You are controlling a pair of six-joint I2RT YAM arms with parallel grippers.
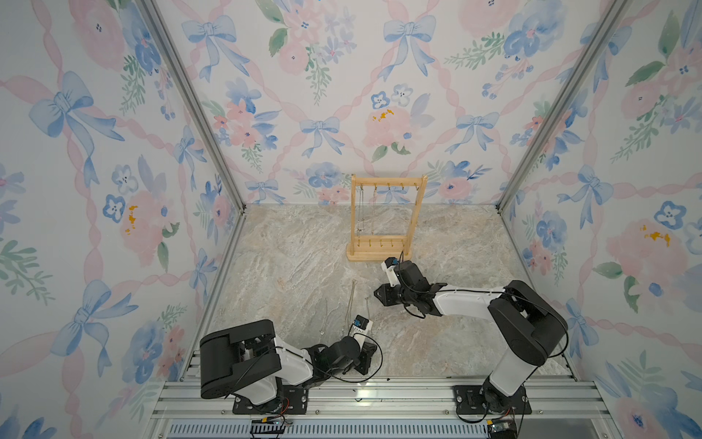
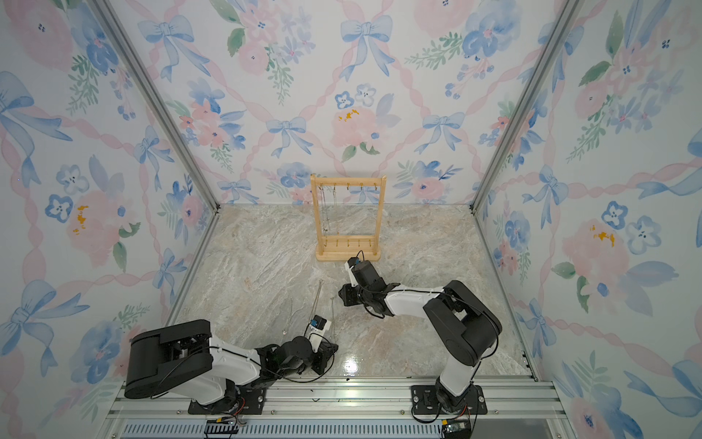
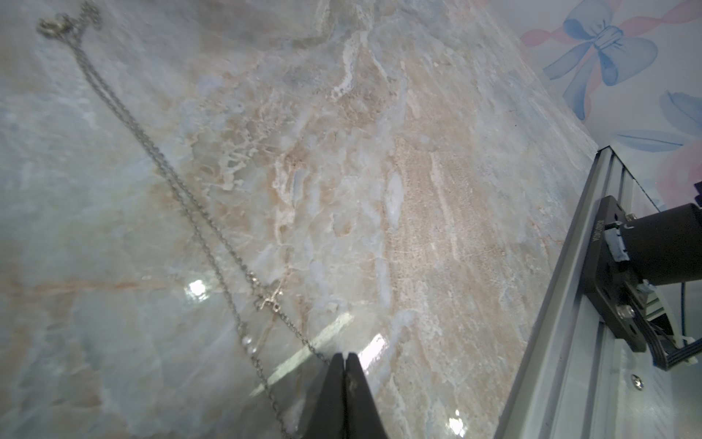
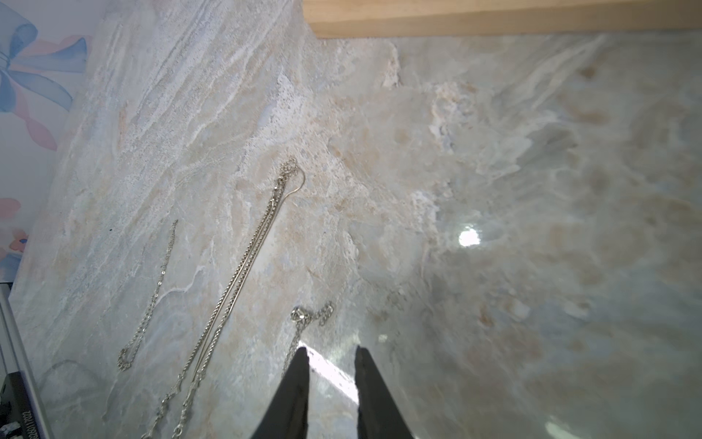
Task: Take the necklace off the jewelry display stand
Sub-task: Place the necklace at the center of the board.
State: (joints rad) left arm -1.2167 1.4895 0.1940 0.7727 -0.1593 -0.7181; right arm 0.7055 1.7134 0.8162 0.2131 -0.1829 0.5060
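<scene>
The left pincer is closed, and a thin silver necklace with a cross pendant reaches its tip; I cannot tell whether it is pinched. The right pincer stands parted and empty above the desk. Only the top views show the pale wooden jewelry display stand whole, upright near the back wall, with chains hanging inside its frame.

Tabletop showing marbled beige and grey, pale blue veining. Jewelry display stand showing light wood, gold hooks. Necklaces lying on tabletop, glinting silver. Walls carrying white wallpaper: blue bows, pink ribbon lattice, pink and blue flowers, green leaves. Arms showing black and white.
</scene>
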